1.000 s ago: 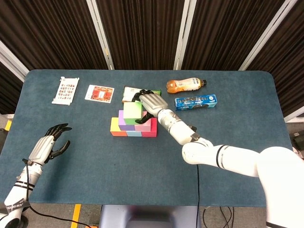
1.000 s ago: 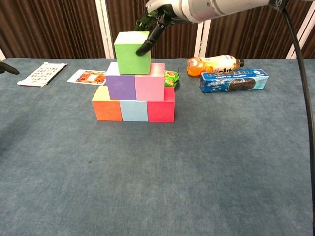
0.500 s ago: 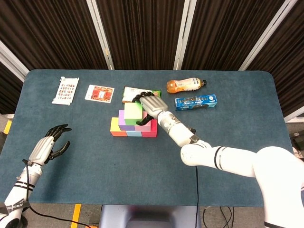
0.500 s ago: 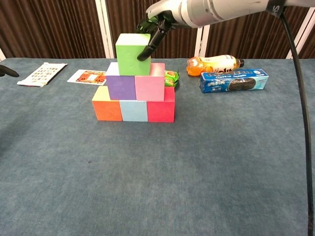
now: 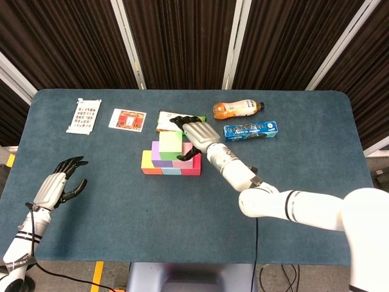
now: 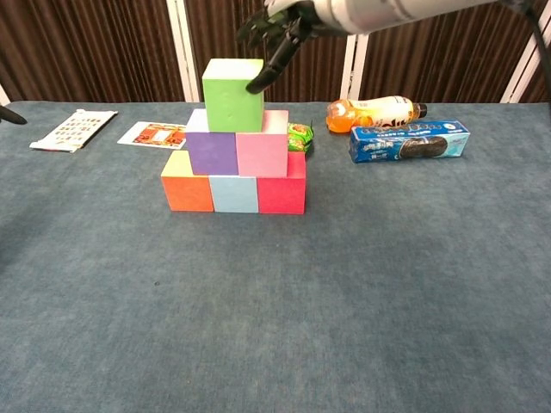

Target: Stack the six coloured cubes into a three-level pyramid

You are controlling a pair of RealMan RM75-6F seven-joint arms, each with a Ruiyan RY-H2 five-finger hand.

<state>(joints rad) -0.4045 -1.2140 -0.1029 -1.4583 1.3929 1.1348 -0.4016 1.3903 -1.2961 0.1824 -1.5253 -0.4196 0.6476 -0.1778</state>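
While green cube [image 6: 232,95] tops pyramid, right hand [image 6: 277,27] fingers spread, empty; left hand [image 5: 56,186] fingers loosely apart.

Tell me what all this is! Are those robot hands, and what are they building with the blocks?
Yes, it is a robot with two arms and two hands. One picture looks down from its head, the other looks forward from its chest.

On the blue table stands a little pyramid. The bottom row has an orange cube, a light blue cube and a red cube. On them sit a purple cube and a pink cube, and a green cube is on top.

The right hand hovers by the green cube, holding nothing. The left hand waits far away, open.

Behind lie a drink bottle, a cookie box and two cards.
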